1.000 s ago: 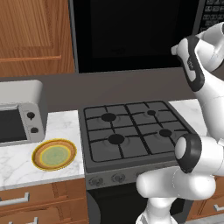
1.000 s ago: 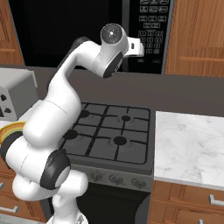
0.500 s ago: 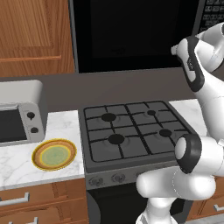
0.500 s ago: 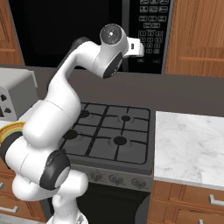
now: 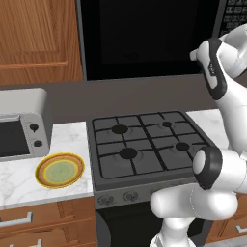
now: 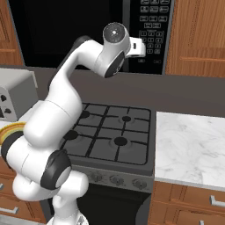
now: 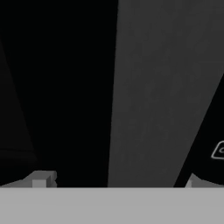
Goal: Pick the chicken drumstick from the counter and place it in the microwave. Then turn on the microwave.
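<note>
Nearest are the brown drawers (image 5: 29, 226) under the white marble worktop (image 5: 67, 140), and on its left stretch lies a yellow plate (image 5: 60, 170) with nothing on it. Just right of the plate sits the dark gas stovetop (image 5: 144, 144), burners bare. Behind the plate, against the wall, stands the small silver toaster oven (image 5: 21, 130).

Farther back and higher hangs the black microwave (image 5: 144, 38), its dark glass door shut. The arm is raised to it, and the claw (image 7: 118, 181) is close up to the front, near the keypad (image 6: 154, 30). In the hand view the two tips stand far apart with nothing between them: released, holding nothing.

The chicken drumstick I cannot place. With the plate bare and the door closed, my guess is that it is already inside the microwave (a judgement, since the glass is too dark to see through). If so, only the start button is left.

If the drumstick does need picking, I would expect it to be light and fairly firm, with a stiff bone through the middle but a roasted skin that may be slick. It tapers, so a pinch on the thin end could let it swing or slide out. Better to close across the thick meaty end, jaws square to its length — firmly enough to hold, gently enough not to squash it
</note>
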